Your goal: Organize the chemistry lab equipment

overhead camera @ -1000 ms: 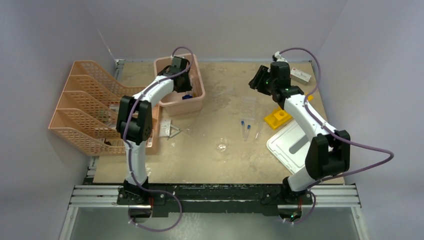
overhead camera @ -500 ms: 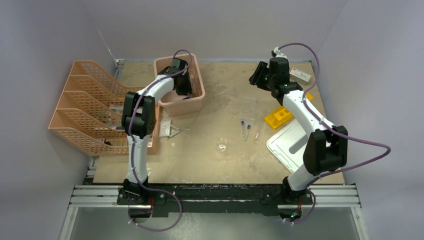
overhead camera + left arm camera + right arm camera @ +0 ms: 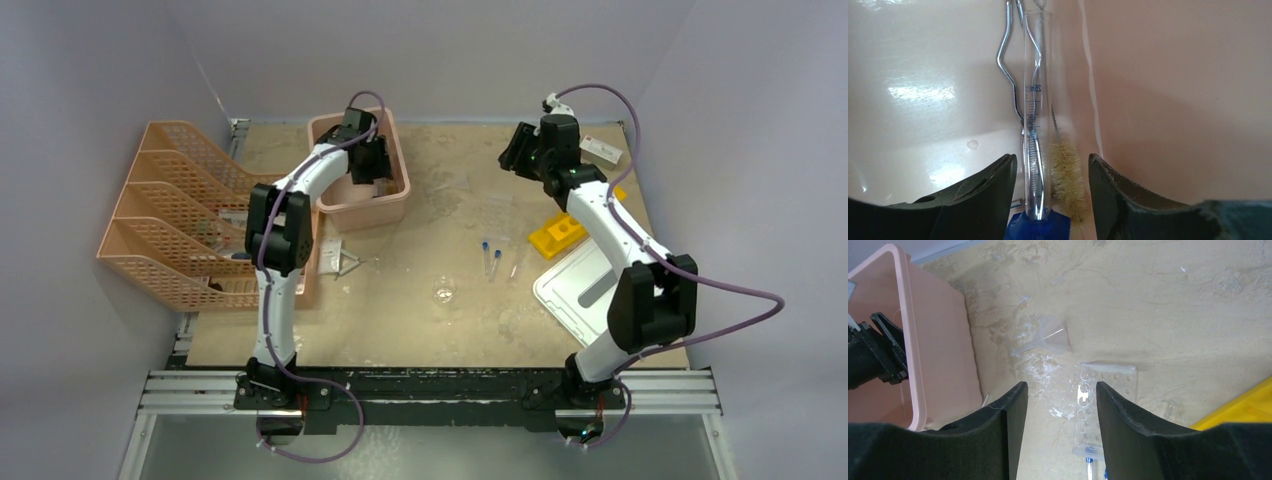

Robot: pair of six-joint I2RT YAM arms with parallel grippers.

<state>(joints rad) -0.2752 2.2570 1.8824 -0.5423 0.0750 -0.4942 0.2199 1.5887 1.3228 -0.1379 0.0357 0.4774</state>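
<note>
Since a second ago the left arm's elbow has drawn in toward the far edge and the left gripper [image 3: 368, 160] sits a touch deeper in the pink bin [image 3: 372, 217], while the right gripper [image 3: 514, 158] has edged slightly toward the far edge of the table [image 3: 420, 330]. From above, the bin stands at the far edge, left of the middle, with the orange mesh trays [image 3: 160, 215] along the left edge. The right gripper hangs over bare tabletop between the bin and the far right corner. Two blue-capped clear tubes [image 3: 490, 255] lie near the table's middle, the tiny glass beaker [image 3: 444, 293] a little closer to the near edge, and the yellow holed rack [image 3: 556, 236] toward the right edge, just beside the white lid [image 3: 580, 290]. Through the left wrist camera the fingers [image 3: 983, 200] are spread on either side of a graduated cylinder [image 3: 1034, 125] lying on the bin floor – a gap shows on each side, so neither finger touches it. The wire tube brush [image 3: 1066, 175] lies against the cylinder's right side and the metal scissor-tongs [image 3: 1008, 65] run along its left. Through the right wrist camera the fingers [image 3: 993, 435] stand apart with nothing between them. Below them the clear rack [image 3: 1108, 400] lies flat on the table, and a clear funnel [image 3: 1050, 337] rests on its side just beyond it – the two are apart.
</note>
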